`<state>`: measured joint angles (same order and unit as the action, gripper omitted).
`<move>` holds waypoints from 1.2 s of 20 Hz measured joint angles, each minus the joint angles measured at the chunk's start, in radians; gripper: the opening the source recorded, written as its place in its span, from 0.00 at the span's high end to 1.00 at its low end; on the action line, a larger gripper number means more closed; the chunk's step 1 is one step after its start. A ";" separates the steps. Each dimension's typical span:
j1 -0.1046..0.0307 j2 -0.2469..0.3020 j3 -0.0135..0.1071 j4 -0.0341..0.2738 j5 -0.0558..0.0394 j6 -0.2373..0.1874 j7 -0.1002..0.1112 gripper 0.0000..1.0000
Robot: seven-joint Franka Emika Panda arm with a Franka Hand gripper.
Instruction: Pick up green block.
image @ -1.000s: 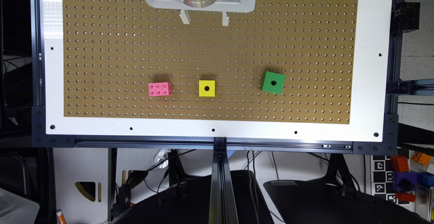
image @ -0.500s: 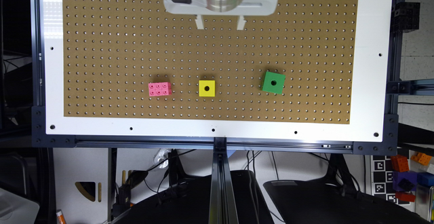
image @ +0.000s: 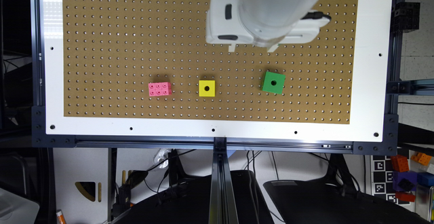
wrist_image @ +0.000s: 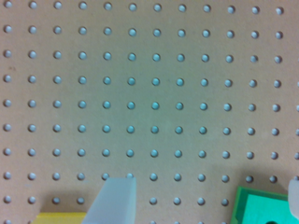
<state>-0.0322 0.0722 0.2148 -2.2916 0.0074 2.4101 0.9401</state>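
We are hovering our gripper (image: 252, 48) over the pegboard (image: 118, 30), released and grasping nothing.

Going from the exterior view's left to its right, the pink studded brick (image: 159, 89), the yellow cube (image: 206, 88) and the green block (image: 273, 82) are sitting in a row, apart from one another. The green block is lying slightly rotated, near our gripper's spread fingers (wrist_image: 114, 200), with the wrist view catching one of its corners (wrist_image: 261, 207).

Green block (image: 273, 82), yellow cube (image: 206, 88), seemingly pink brick (image: 160, 89).
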 joint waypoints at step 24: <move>0.004 0.248 0.116 0.224 -0.0590 0.020 0.142 0.00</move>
<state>-0.0286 0.3205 0.3312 -2.0671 -0.0516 2.4296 1.0821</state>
